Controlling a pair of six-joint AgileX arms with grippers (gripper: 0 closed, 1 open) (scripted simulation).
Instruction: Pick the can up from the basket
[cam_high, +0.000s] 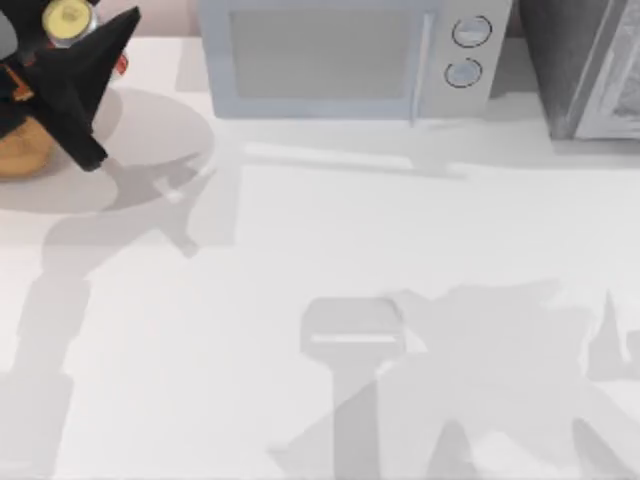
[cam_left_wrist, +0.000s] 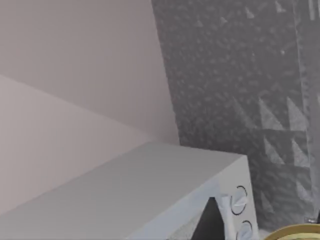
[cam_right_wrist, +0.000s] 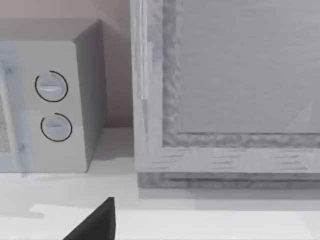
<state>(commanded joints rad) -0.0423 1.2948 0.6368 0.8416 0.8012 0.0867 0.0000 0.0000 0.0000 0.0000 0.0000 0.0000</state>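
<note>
Two arm shadows are lying across the near part of the white counter (cam_high: 300, 250) as I am watching from the top camera. My right arm is sitting parked toward the counter's right side. The right gripper (cam_right_wrist: 95, 225) is showing as one dark tip at the edge of its wrist camera, and I cannot tell whether it is open or closed.

Farther in, at the counter's left edge, the basket (cam_high: 22, 155) is resting on the counter, with its golden-brown side peeking out from under my left arm. The left gripper (cam_high: 88, 45) is hanging above and beyond it, near the far left corner. Its fingers are closing around the can (cam_high: 68, 18). The can is sitting raised, clear of the basket, with its dull yellow round end facing up toward the top camera and a red mark showing beside the black arm. In the left wrist camera, a curved yellow rim is showing at the frame's edge.

At the back, the microwave (cam_high: 340, 60) is standing with its two dials facing the arms. A grey framed cabinet (cam_high: 590, 70) is standing just beside it on the right, and a plain wall (cam_left_wrist: 75, 75) is rising behind them.
</note>
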